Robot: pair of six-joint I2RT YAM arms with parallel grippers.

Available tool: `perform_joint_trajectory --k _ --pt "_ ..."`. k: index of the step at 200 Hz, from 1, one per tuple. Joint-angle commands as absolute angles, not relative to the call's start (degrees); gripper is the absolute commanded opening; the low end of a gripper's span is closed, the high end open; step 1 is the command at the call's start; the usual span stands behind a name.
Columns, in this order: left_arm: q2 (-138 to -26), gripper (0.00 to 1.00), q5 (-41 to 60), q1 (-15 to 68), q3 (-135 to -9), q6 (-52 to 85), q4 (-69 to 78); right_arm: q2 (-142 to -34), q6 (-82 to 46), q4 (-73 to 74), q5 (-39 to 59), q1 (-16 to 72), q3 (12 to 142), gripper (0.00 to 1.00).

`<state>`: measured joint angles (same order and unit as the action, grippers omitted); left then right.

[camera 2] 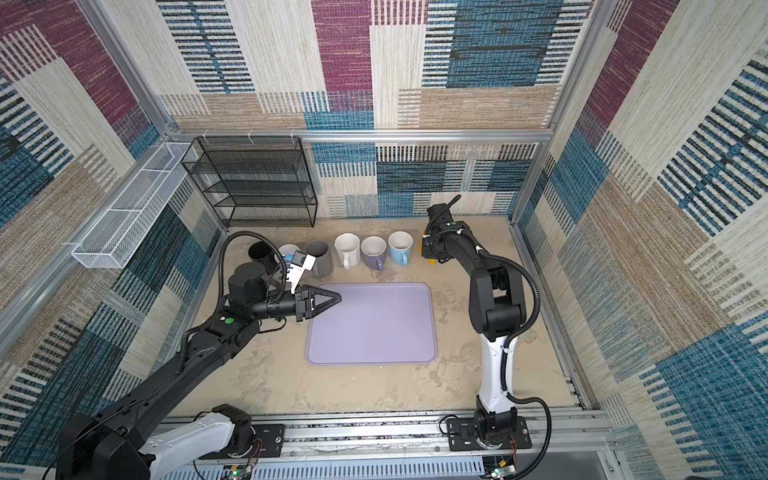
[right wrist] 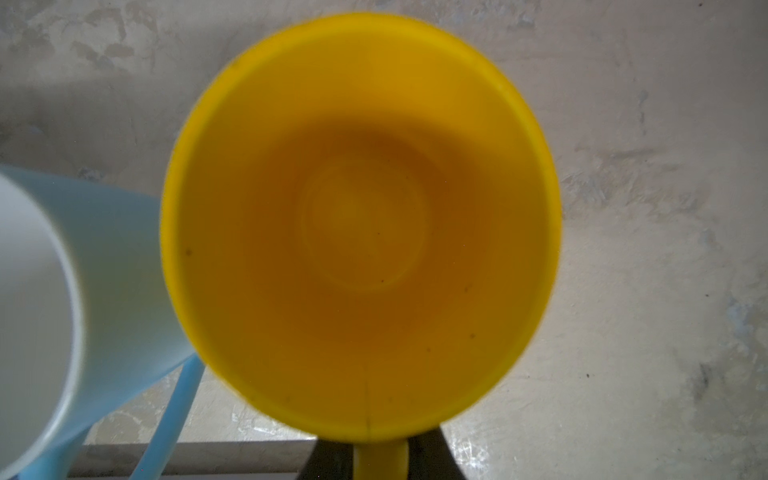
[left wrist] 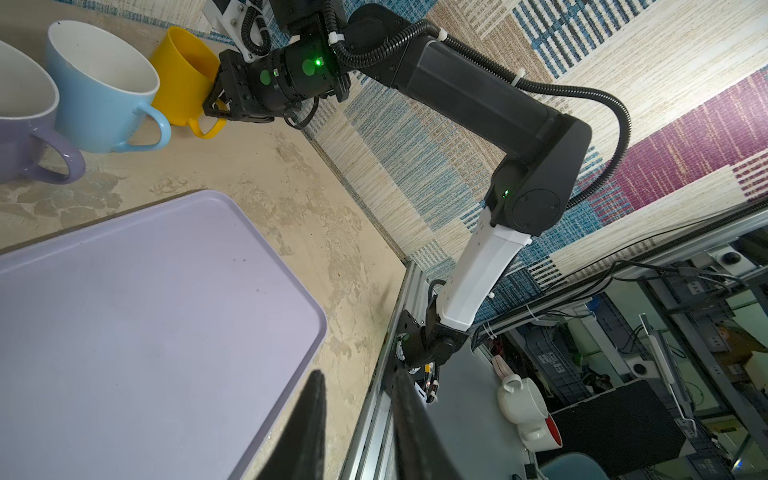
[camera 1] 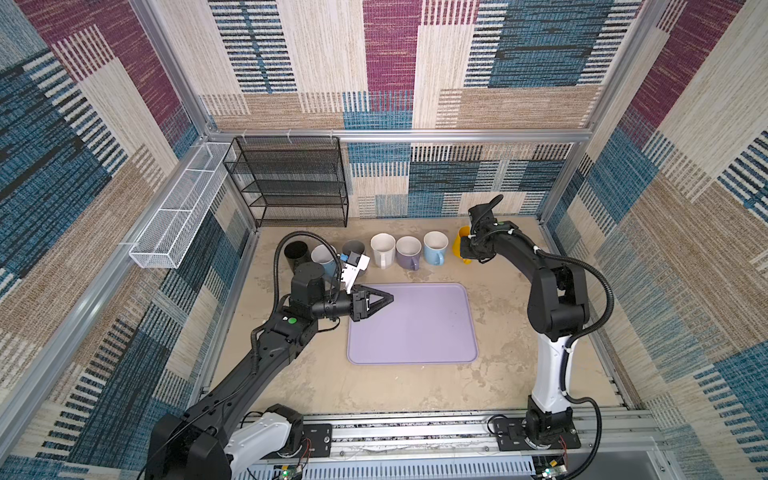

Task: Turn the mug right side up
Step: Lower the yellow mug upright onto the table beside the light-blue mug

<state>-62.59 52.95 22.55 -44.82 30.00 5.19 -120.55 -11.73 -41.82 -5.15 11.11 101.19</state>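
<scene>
Your left gripper (camera 1: 388, 297) juts out level, jaws slightly parted, empty — your right arm stretches far back, right gripper (left wrist: 214, 106) pinching the yellow mug (right wrist: 361, 224) by its handle.

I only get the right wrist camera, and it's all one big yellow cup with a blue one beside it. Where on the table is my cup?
Observer: The yellow plastic mug stands at the right end of a row of mugs, as both top views show.
Child: What's the other arm doing?
Observer: The left tool hovers over the far left corner of the flat lilac tray, holding nothing.
Child: How many cups are in the row?
Observer: Seven, counting yours. The one at the far left end is a tall black cup.
</scene>
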Motion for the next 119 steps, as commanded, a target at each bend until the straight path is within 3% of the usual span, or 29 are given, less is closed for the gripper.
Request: perform_joint_trajectory --k 1,119 --pt "-62.6 0.25 53.7 22.5 -45.5 27.9 4.8 -121.3 -10.8 -40.9 -7.2 11.8 102.9 0.0" --pt "-62.0 0.25 53.6 22.5 -45.3 27.2 3.4 -122.2 -10.3 -42.8 -8.8 13.4 103.1 0.0"
